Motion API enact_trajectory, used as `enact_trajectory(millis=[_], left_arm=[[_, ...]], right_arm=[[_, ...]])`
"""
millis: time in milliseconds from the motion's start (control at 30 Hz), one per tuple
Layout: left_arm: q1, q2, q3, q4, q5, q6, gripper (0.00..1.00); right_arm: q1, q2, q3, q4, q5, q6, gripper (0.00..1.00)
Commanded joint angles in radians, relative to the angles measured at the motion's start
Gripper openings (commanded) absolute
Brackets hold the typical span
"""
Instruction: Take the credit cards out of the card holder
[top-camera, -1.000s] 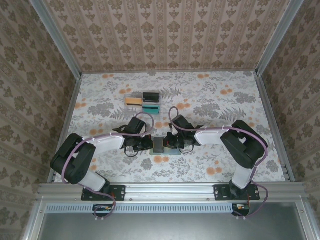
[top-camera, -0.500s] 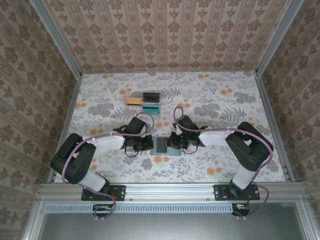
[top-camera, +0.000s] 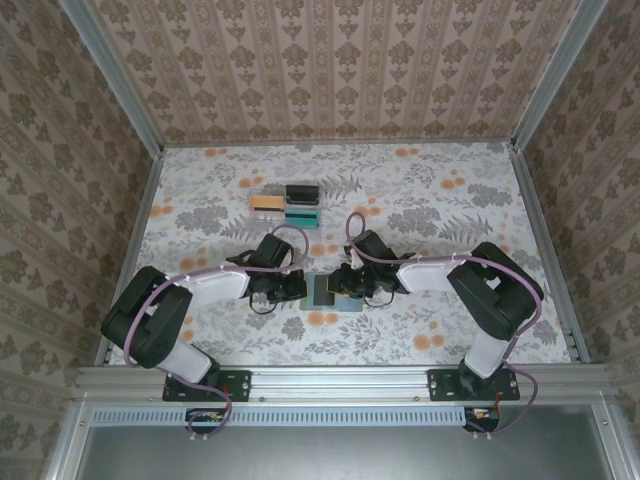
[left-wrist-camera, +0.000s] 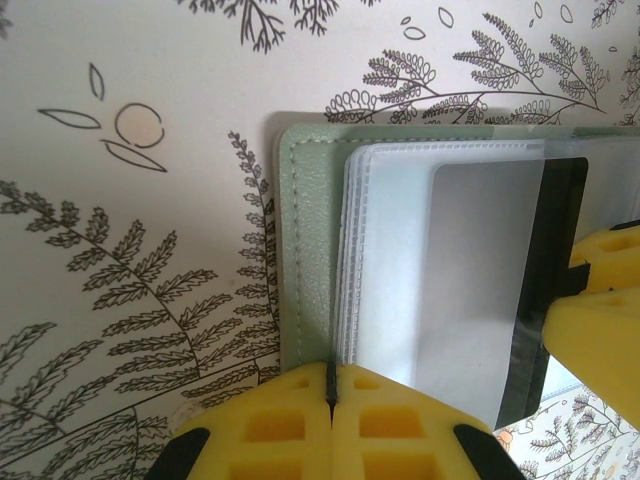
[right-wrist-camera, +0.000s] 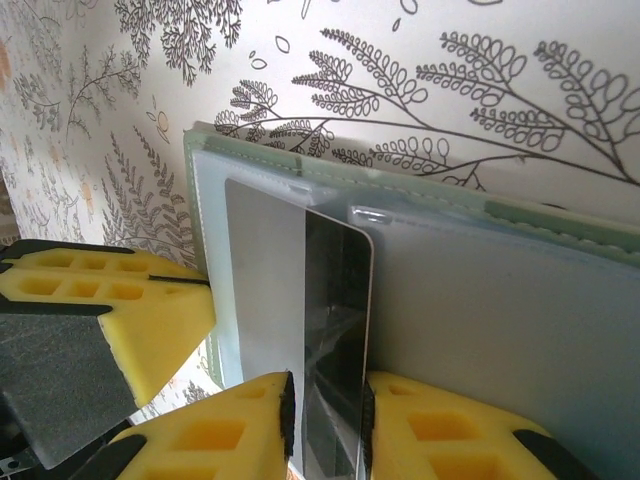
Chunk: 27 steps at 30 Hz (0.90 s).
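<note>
Floral counter (top-camera: 450, 200) is bearing the open card holder (top-camera: 322, 290) between my arms. My shut left pincer (left-wrist-camera: 330, 420) is pinning its edge. My right pincer (right-wrist-camera: 325, 420), narrowly parted, is straddling a half-out credit card (right-wrist-camera: 335, 300), which I judge is needing a pinch next.

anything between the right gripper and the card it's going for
Nothing visible. The credit card, partly out of its clear sleeve, sits between the fingers of the right gripper; the left gripper rests on the card holder beside it.

The credit card (right-wrist-camera: 335, 300), partly out of the card holder (right-wrist-camera: 440, 190), stands between the right hand (right-wrist-camera: 327, 395) fingers.
</note>
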Motion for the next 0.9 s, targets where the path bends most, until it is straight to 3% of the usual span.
enact_trajectory(millis=[0, 133, 867], left_arm=[[-0.011, 0.031, -0.002, -0.036, 0.011, 0.008, 0.0], [-0.012, 0.024, -0.007, -0.039, 0.007, 0.007, 0.0], [-0.003, -0.035, 0.049, -0.084, 0.009, 0.022, 0.0]], right_arm=[[0.0, 0.038, 0.001, 0.024, -0.012, 0.01, 0.22], [-0.003, 0.019, -0.014, 0.005, 0.001, -0.003, 0.08], [-0.112, -0.327, -0.163, -0.116, -0.01, -0.115, 0.0]])
